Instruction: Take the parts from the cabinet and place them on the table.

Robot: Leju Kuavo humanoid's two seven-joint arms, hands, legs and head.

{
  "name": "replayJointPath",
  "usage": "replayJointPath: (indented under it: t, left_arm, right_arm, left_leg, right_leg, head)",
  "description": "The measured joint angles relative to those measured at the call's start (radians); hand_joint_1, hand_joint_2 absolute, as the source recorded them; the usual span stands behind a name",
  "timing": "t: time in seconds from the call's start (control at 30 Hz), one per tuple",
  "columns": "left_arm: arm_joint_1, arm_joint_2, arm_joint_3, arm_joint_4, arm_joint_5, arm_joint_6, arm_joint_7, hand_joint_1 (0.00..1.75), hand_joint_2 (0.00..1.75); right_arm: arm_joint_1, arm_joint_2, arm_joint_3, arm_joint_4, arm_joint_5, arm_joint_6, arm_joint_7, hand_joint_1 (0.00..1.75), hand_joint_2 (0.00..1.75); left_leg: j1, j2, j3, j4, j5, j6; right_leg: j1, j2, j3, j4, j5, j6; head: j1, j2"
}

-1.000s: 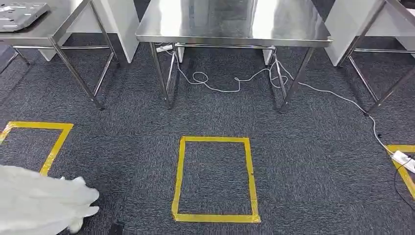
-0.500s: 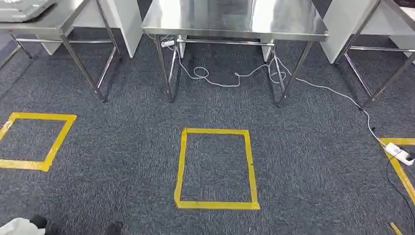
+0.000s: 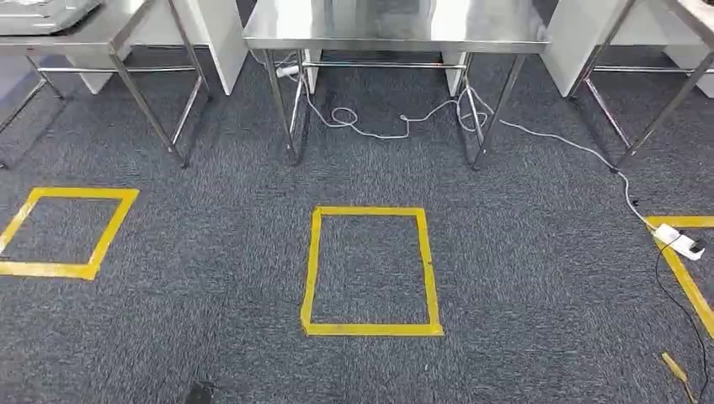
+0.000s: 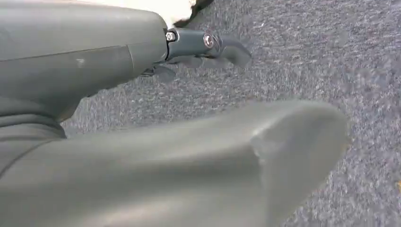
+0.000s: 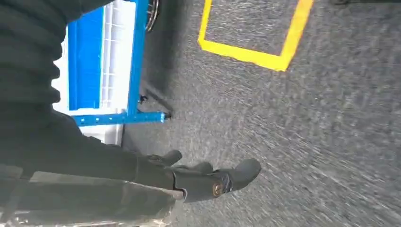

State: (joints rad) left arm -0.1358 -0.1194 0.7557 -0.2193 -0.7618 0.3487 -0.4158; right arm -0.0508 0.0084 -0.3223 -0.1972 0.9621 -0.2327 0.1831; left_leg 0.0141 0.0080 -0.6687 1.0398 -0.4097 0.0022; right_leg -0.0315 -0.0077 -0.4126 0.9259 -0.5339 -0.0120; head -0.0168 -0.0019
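A grey metal part [image 3: 40, 12] lies on the steel table [image 3: 101, 38] at the far left. The middle steel table [image 3: 396, 29] stands straight ahead with a bare top. My left hand [image 4: 203, 45] hangs over the carpet, its dark fingers stretched out and the thick grey thumb apart from them, nothing between. My right hand [image 5: 208, 179] also hangs low, fingers lightly curled over the carpet. A flat grey surface [image 5: 94, 201] lies along its underside; whether that is a held part or the thumb I cannot tell.
A yellow tape rectangle [image 3: 370, 269] marks the carpet in front of the middle table, with others at left [image 3: 67, 231] and right [image 3: 686, 269]. A white cable [image 3: 404, 126] runs to a power strip [image 3: 676, 239]. A blue-framed white rack [image 5: 101, 61] stands behind my right side.
The whole picture has shifted: tables and tape marks slid up and away, so the camera moved. The white-clad figure at the lower left has dropped out of the picture.
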Motion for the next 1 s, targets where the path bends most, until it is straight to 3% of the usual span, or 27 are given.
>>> replayJointPath:
  t: [0.03, 0.07, 0.1, 0.13, 0.17, 0.2, 0.27, 0.3, 0.37, 0.43, 0.63, 0.67, 0.73, 0.9, 0.93, 0.97, 1.0]
  left_arm:
    - [0.001, 0.000, 0.000, 0.000, 0.000, 0.000, 0.000, 0.00, 0.00]
    - [0.001, 0.000, 0.000, 0.000, -0.001, 0.000, 0.000, 0.00, 0.00]
    - [0.002, 0.000, 0.000, 0.000, -0.001, 0.000, 0.000, 0.00, 0.00]
    - [0.003, 0.000, 0.000, 0.000, -0.001, 0.000, 0.000, 0.00, 0.00]
    - [0.004, 0.000, 0.000, 0.000, -0.001, 0.000, 0.000, 0.00, 0.00]
    - [0.004, 0.000, 0.000, 0.000, -0.001, -0.001, 0.000, 0.00, 0.00]
    - [0.003, 0.000, -0.001, 0.000, -0.001, -0.001, 0.000, 0.00, 0.00]
    - [0.003, 0.002, -0.001, 0.000, -0.001, -0.001, 0.000, 0.00, 0.00]
    - [0.006, 0.002, -0.001, 0.000, -0.001, -0.001, 0.001, 0.00, 0.00]
    - [0.006, 0.000, -0.001, 0.000, -0.001, -0.001, 0.001, 0.00, 0.00]
    - [0.006, 0.000, -0.001, 0.000, -0.002, -0.002, 0.002, 0.00, 0.00]
    - [0.007, 0.000, -0.001, 0.000, -0.002, -0.003, 0.002, 0.00, 0.00]
    - [0.007, 0.000, -0.001, 0.000, -0.002, -0.003, 0.003, 0.00, 0.00]
    - [0.009, 0.002, 0.000, 0.000, -0.001, -0.010, 0.008, 0.00, 0.00]
    - [0.009, 0.002, 0.000, 0.000, 0.000, -0.020, 0.014, 0.00, 0.00]
    - [0.009, 0.001, 0.000, 0.000, 0.001, -0.037, 0.021, 0.00, 0.00]
    - [0.009, 0.002, 0.000, 0.000, 0.000, -0.062, 0.032, 0.00, 0.00]
  right_arm:
    - [0.000, 0.000, 0.000, 0.000, 0.000, 0.000, 0.000, 0.00, 1.75]
    - [0.001, 0.000, 0.000, 0.000, 0.000, 0.000, 0.000, 0.00, 1.75]
    - [0.002, 0.001, 0.000, 0.000, 0.000, 0.000, 0.000, 0.00, 1.75]
    - [0.003, 0.002, 0.000, 0.000, 0.000, 0.000, 0.000, 0.00, 1.75]
    - [0.006, 0.002, 0.000, 0.000, 0.000, 0.000, 0.000, 0.00, 1.75]
    - [0.008, 0.002, 0.000, 0.000, 0.000, 0.002, 0.001, 0.00, 1.75]
    - [0.006, 0.004, 0.000, 0.000, 0.000, 0.002, 0.000, 0.00, 1.75]
    - [0.006, 0.006, 0.000, 0.000, 0.000, 0.004, 0.000, 0.00, 1.75]
    - [0.003, 0.006, 0.000, 0.000, 0.000, 0.008, 0.000, 0.00, 1.75]
    - [0.003, 0.005, 0.000, 0.000, 0.000, 0.016, 0.000, 0.00, 1.75]
    - [0.002, 0.005, -0.001, 0.000, -0.015, 0.030, 0.002, 0.00, 1.75]
    - [0.002, 0.005, -0.002, 0.000, -0.021, 0.037, 0.003, 0.00, 0.00]
    - [0.001, 0.006, -0.008, 0.000, -0.030, 0.038, 0.008, 0.00, 0.00]
    - [0.002, 0.010, -0.017, 0.000, -0.033, 0.042, 0.012, 0.00, 0.00]
    - [0.002, 0.010, -0.017, 0.000, -0.033, 0.046, 0.012, 0.00, 0.00]
    - [0.001, 0.009, -0.017, 0.000, -0.032, 0.048, 0.012, 0.00, 0.00]
    - [0.001, 0.011, -0.018, 0.000, -0.031, 0.053, 0.012, 0.00, 0.00]
  left_leg:
    - [0.001, -0.002, -0.019, 0.069, -0.063, -0.006]
    - [0.002, -0.002, -0.042, 0.147, -0.109, -0.011]
    - [0.005, -0.002, -0.060, 0.220, -0.134, -0.014]
    - [0.006, -0.002, -0.064, 0.255, -0.137, -0.015]
    - [0.006, -0.002, -0.045, 0.252, -0.124, -0.015]
    - [0.007, -0.001, 0.001, 0.194, -0.093, -0.014]
    - [0.007, -0.002, 0.112, 0.023, -0.033, -0.005]
    - [0.005, -0.006, 0.138, -0.017, -0.060, 0.003]
    - [-0.006, -0.006, 0.128, -0.026, -0.049, 0.012]
    - [-0.007, -0.006, 0.123, -0.035, -0.046, 0.008]
    - [-0.023, -0.006, 0.114, -0.034, -0.040, 0.022]
    - [-0.023, -0.007, 0.112, -0.034, -0.038, 0.024]
    - [-0.029, -0.007, 0.104, -0.028, -0.038, 0.034]
    - [-0.034, -0.005, 0.093, -0.028, -0.026, 0.050]
    - [-0.026, 0.000, 0.097, -0.042, -0.018, 0.059]
    - [-0.023, 0.005, 0.098, -0.047, -0.013, 0.066]
    - [-0.021, 0.009, 0.094, -0.048, -0.010, 0.071]
  right_leg:
    - [0.002, -0.002, -0.008, 0.000, 0.007, -0.006]
    - [0.006, -0.003, -0.015, 0.001, 0.013, -0.008]
    - [0.009, -0.003, -0.023, 0.002, 0.018, -0.008]
    - [0.010, -0.003, -0.028, 0.004, 0.021, -0.008]
    - [0.011, -0.002, -0.035, 0.008, 0.024, -0.004]
    - [0.011, -0.002, -0.040, 0.015, 0.024, -0.003]
    - [0.011, 0.001, -0.039, 0.027, 0.023, -0.002]
    - [0.014, 0.001, -0.051, 0.029, 0.024, 0.000]
    - [0.016, 0.001, -0.056, 0.031, 0.031, 0.015]
    - [0.029, 0.002, -0.065, 0.039, 0.027, 0.017]
    - [0.022, 0.001, -0.084, 0.038, 0.035, 0.032]
    - [0.022, 0.001, -0.086, 0.038, 0.037, 0.034]
    - [0.011, 0.001, -0.090, 0.033, 0.045, 0.046]
    - [0.008, 0.003, -0.098, 0.030, 0.057, 0.065]
    - [0.013, 0.004, -0.100, 0.034, 0.054, 0.066]
    - [0.007, 0.004, -0.108, 0.058, 0.038, 0.064]
    - [0.009, 0.004, -0.139, 0.116, 0.002, 0.056]
  head:
    - [-0.002, 0.000]
    - [-0.001, 0.000]
    - [-0.001, 0.000]
    - [0.000, 0.000]
    - [-0.001, 0.000]
    - [-0.001, 0.000]
    - [-0.002, 0.000]
    - [0.000, 0.000]
    - [-0.002, 0.000]
    - [0.002, 0.000]
    - [0.000, 0.000]
    - [0.001, 0.000]
    - [0.000, 0.000]
    - [0.000, 0.000]
    - [0.000, 0.000]
    - [0.000, 0.000]
    - [0.003, 0.000]
